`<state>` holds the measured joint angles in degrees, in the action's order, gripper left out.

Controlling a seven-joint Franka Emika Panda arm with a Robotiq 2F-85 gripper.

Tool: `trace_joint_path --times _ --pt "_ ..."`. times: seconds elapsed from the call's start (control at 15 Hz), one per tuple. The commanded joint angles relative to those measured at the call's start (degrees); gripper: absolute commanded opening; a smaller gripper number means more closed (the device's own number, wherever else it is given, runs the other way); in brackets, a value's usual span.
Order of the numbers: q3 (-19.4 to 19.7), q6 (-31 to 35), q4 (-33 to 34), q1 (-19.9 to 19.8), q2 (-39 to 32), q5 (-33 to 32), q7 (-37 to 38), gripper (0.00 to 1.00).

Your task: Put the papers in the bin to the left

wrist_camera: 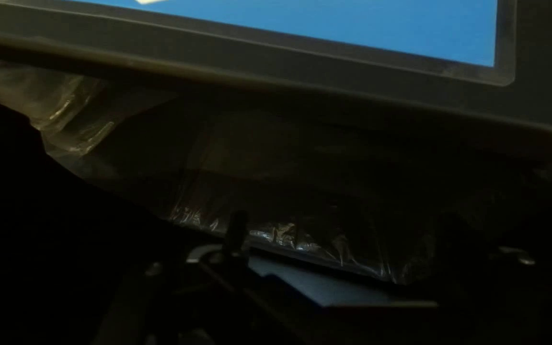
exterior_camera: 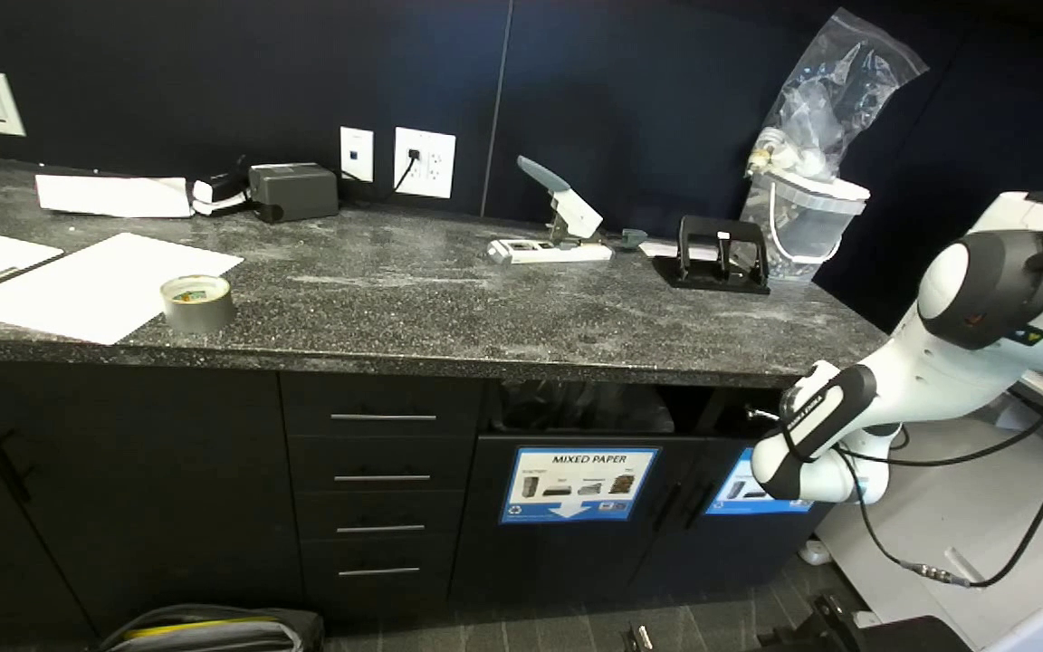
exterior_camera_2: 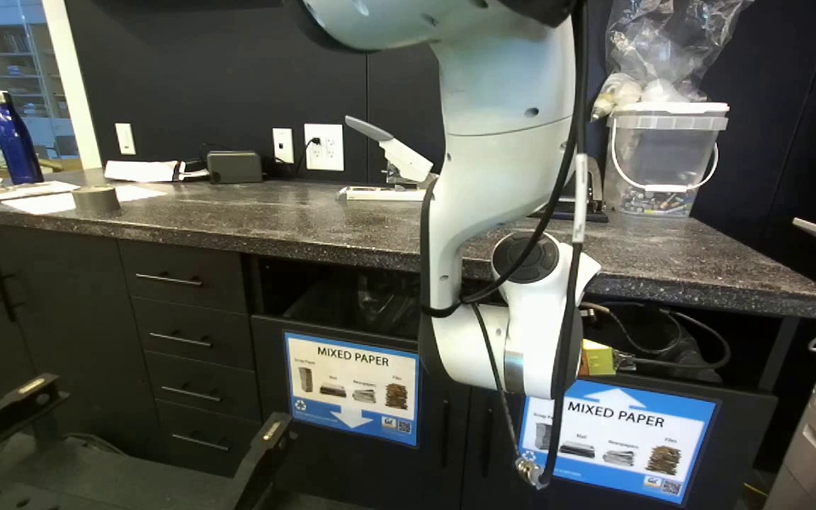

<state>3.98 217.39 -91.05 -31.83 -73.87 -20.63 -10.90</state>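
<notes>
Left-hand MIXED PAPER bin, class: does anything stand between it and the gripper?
Yes, it appears so. The gripper, dim in the wrist view, is at the right-hand compartment. In an exterior view, what looks like a dark divider separates that compartment from the left-hand bin.

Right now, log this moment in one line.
gripper: open, at right bin | pale piece: in wrist view, identity unclear | left bin: plastic in opening, contents hidden

Crinkled plastic glints beside a dark panel with a blue sign.
</notes>
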Motion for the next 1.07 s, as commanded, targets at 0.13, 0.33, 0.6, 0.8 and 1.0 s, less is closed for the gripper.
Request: trace_joint_path --times 0.13,0.33,0.6,0.8,1.0 --pt "7.2 -3.9 -18.3 4.7 15.7 -1.4 2.7 1.0" --pt "5.6 -11.4 -26.6 2.5 24.6 -8.1 2.7 1.0" --pt "-0.9 -25.2 -37.2 -3.8 36.6 -19.6 4.2 1.0" --pt "-13.1 -39.8 -44.9 -13.4 45.8 -21.4 5.0 1.0" --pt "-21.2 -51.9 -51.1 -17.3 55.3 -11.3 7.6 1.0"
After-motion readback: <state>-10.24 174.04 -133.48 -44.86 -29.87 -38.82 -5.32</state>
